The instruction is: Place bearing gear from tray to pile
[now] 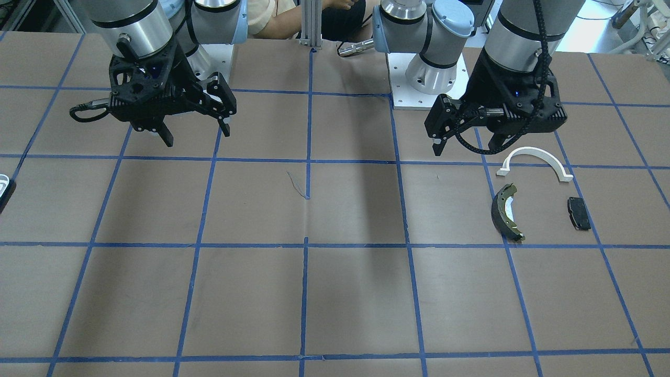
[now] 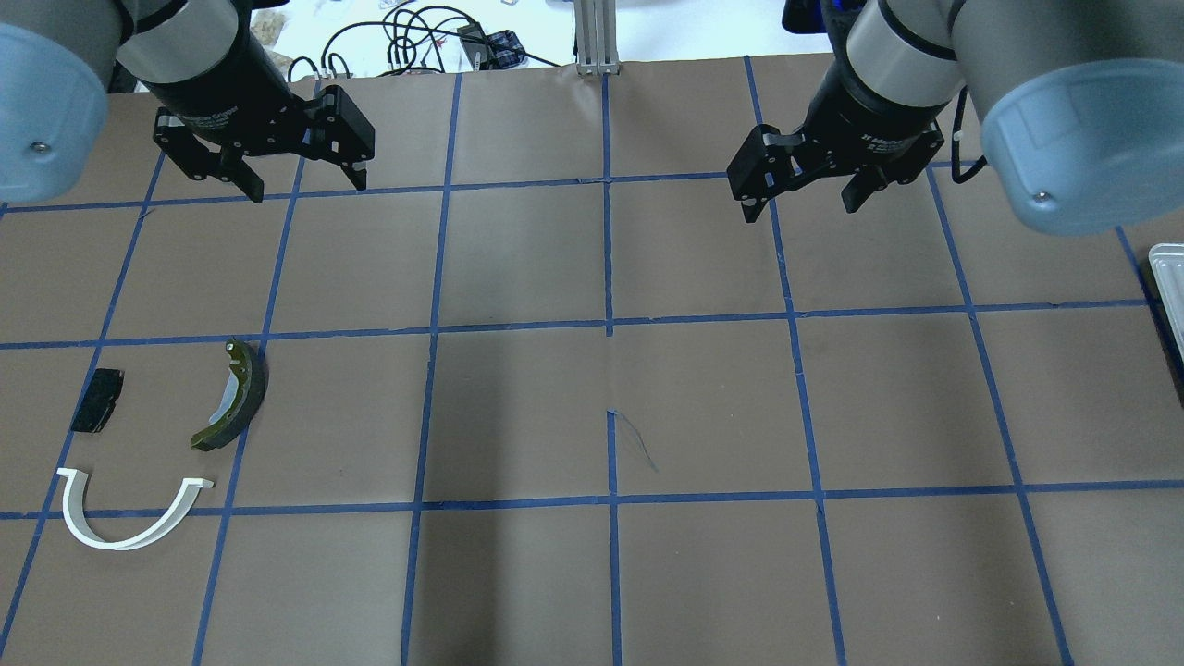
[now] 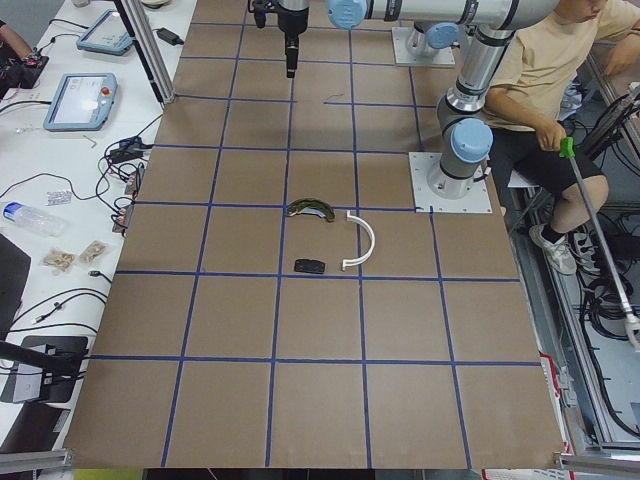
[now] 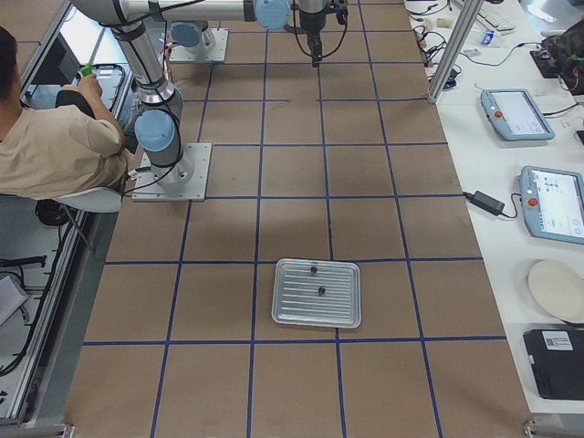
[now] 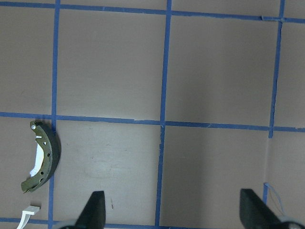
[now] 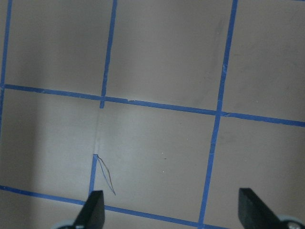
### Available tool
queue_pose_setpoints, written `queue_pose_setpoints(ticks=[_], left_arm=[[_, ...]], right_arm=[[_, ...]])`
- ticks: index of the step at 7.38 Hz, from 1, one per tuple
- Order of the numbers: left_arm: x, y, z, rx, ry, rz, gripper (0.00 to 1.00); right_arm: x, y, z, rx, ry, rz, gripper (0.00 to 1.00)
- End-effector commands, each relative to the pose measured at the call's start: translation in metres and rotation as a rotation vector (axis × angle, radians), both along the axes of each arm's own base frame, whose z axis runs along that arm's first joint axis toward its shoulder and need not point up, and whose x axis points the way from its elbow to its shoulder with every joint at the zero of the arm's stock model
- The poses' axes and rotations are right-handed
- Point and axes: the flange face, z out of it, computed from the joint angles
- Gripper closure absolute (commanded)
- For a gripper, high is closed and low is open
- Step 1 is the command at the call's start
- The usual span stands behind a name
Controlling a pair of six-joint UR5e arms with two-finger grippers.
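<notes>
Brown table point(image 2: 518, 407), gridded in blue tape, bears the ribbed metal tray point(image 4: 292, 308) at its right end. The left gripper point(image 2: 307, 185) and right gripper point(image 2: 798, 209) hang wide open, empty. The pile point(image 1: 501, 209) lies at the left end: white arch point(image 2: 116, 545), brake shoe point(image 2: 250, 388), black pad point(image 2: 97, 400). Two tiny dark parts point(image 4: 320, 291) sit on the tray; which is the bearing gear I cannot tell.

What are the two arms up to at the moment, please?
Nothing is being handled right now. The left gripper and right gripper both hang open and empty above the table. The tray at the robot's right end holds two small dark parts; they are too small to tell which is the bearing gear. The pile on the robot's left is an arch, a brake shoe and a pad. No part has been picked up yet.
</notes>
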Motion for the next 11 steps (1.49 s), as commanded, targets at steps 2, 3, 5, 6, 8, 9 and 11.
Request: queue_pose_setpoints(ticks=[2,3,5,6,8,9,11], left_arm=[[0.000,0.003,0.002,-0.003,0.001,-0.002,0.00],[0.000,0.003,0.002,-0.003,-0.001,-0.002,0.00],[0.000,0.004,0.003,-0.006,-0.001,-0.002,0.00],[0.001,0.007,0.007,-0.014,-0.001,0.000,0.00],[0.002,0.006,0.005,-0.009,-0.002,0.000,0.00],[0.001,0.006,0.005,-0.011,0.004,-0.001,0.00],[0.001,0.008,0.009,-0.017,0.005,0.001,0.00]], right_arm=[[-0.021,-0.004,-0.001,-0.009,0.110,-0.033,0.00],[-0.021,-0.006,0.002,-0.023,0.103,-0.034,0.00],[-0.021,-0.006,0.000,-0.019,0.107,-0.034,0.00],[-0.025,-0.009,-0.003,-0.014,0.109,-0.039,0.00],[-0.117,-0.035,-0.014,0.011,0.112,-0.048,0.00],[-0.176,-0.039,-0.016,0.009,0.125,0.018,0.00],[-0.301,-0.047,-0.042,0.023,0.152,0.136,0.00]])
